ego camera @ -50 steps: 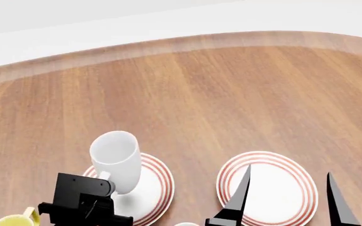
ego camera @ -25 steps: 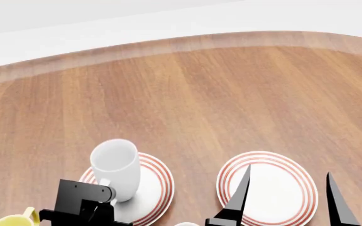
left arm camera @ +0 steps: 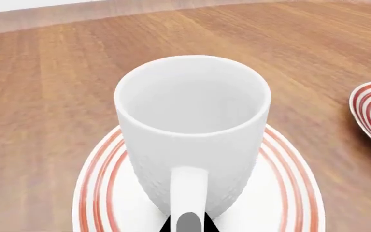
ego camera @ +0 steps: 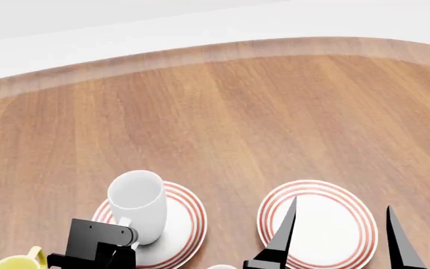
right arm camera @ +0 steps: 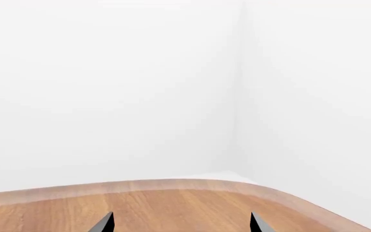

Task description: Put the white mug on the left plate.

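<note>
The white mug (ego camera: 136, 203) stands upright on the left plate (ego camera: 185, 224), which has red rings round its rim. In the left wrist view the mug (left arm camera: 192, 130) fills the middle, its base on the plate (left arm camera: 102, 193). My left gripper (left arm camera: 187, 226) is shut on the mug's loop handle, one black tip on each side of it. In the head view the left gripper (ego camera: 123, 234) sits just in front of the mug at the near edge. My right gripper (ego camera: 340, 221) is open and empty above the right plate (ego camera: 316, 193); it also shows in the right wrist view (right arm camera: 181, 222).
The smaller mug with yellow handle (ego camera: 17, 262) is at the near left corner, beside my left arm. A bit of a white thing (ego camera: 219, 267) shows at the bottom edge between the plates. The wooden table (ego camera: 237, 112) reaches far back to a curved edge.
The mug has come down and a little towards me, from tilted above the left plate to upright on it. The left gripper sank with it. The right arm has not moved.
</note>
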Available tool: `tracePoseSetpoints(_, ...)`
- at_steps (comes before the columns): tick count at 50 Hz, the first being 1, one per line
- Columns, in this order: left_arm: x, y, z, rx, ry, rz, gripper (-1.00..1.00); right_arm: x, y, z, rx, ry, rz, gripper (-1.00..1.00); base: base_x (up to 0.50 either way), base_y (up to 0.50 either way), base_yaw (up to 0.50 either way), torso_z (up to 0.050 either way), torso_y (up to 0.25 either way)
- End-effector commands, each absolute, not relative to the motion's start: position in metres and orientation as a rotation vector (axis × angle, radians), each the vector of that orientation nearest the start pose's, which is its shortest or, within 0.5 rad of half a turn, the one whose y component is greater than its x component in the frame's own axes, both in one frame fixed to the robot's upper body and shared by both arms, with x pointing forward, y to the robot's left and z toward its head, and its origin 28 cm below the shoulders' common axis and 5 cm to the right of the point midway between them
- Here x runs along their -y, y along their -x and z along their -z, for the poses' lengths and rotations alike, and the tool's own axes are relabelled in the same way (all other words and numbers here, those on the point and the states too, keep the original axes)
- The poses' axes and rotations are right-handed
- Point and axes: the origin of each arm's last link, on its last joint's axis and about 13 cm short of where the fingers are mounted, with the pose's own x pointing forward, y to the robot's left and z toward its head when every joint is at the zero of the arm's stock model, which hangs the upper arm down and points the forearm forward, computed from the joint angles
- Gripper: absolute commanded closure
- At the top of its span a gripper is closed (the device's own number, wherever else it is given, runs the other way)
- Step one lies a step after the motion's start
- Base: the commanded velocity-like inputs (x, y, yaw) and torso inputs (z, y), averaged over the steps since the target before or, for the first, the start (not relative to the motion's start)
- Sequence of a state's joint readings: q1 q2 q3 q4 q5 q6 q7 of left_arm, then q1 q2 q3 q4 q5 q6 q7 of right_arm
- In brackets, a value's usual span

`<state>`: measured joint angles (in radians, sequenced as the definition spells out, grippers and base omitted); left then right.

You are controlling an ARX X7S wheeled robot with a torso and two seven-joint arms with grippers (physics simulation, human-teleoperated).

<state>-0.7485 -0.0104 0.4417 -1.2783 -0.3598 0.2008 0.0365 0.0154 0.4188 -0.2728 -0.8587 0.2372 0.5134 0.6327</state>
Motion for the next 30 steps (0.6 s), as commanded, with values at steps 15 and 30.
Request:
tracePoseSetpoints(15, -0.188, -0.326, 0.019, -0.364, -0.010, 0.173, -1.00, 0.095, -0.167, -0.143, 0.282, 0.095, 0.152, -1.00, 0.00, 0.00, 0.00, 0.000, 0.000)
tracePoseSetpoints(30, -0.185, -0.300, 0.003, -0.293, -0.026, 0.221, -1.00, 0.095, -0.167, -0.143, 0.284, 0.096, 0.153, -1.00, 0.00, 0.00, 0.00, 0.000, 0.000)
